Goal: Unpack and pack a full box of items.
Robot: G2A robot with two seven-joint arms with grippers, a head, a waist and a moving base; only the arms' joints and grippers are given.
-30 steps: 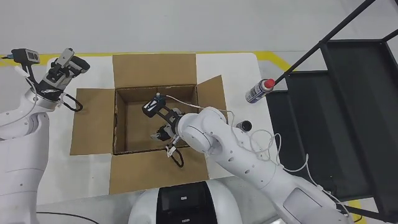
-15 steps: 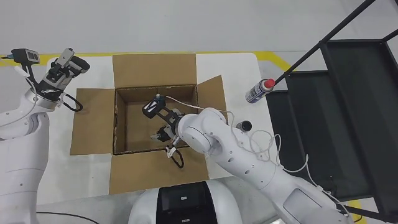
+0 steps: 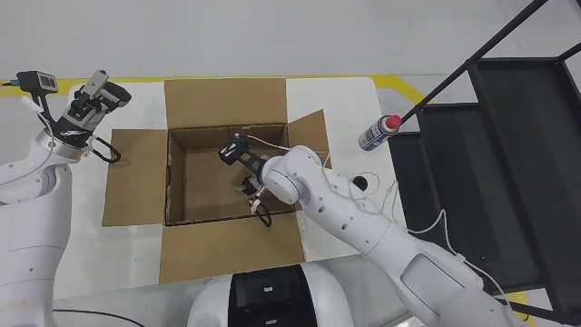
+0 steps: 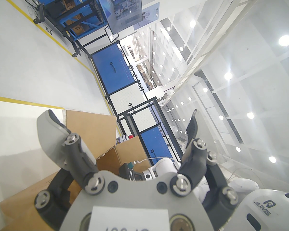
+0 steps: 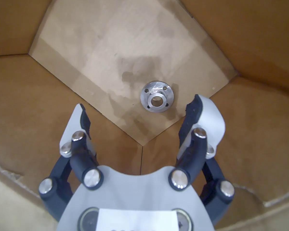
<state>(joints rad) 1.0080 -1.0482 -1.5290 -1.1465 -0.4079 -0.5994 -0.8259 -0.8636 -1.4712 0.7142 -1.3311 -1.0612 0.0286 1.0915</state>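
The flange (image 5: pixel 157 96) lies flat on the floor of the box (image 5: pixel 243 37), near one corner, with bare cardboard all round it. It looks like solid machined metal, so it is probably stiff, heavy for its bulk and slick. The raised hub seems the surest hold, as the rim sits low against the floor. Being round, it has no long axis across the floor, and its bore points straight up.

The right gripper (image 5: pixel 139 108) hangs inside the box above the flange, spread wide and empty. The left gripper (image 4: pixel 121 121), also wide and empty, is held up outside the box.
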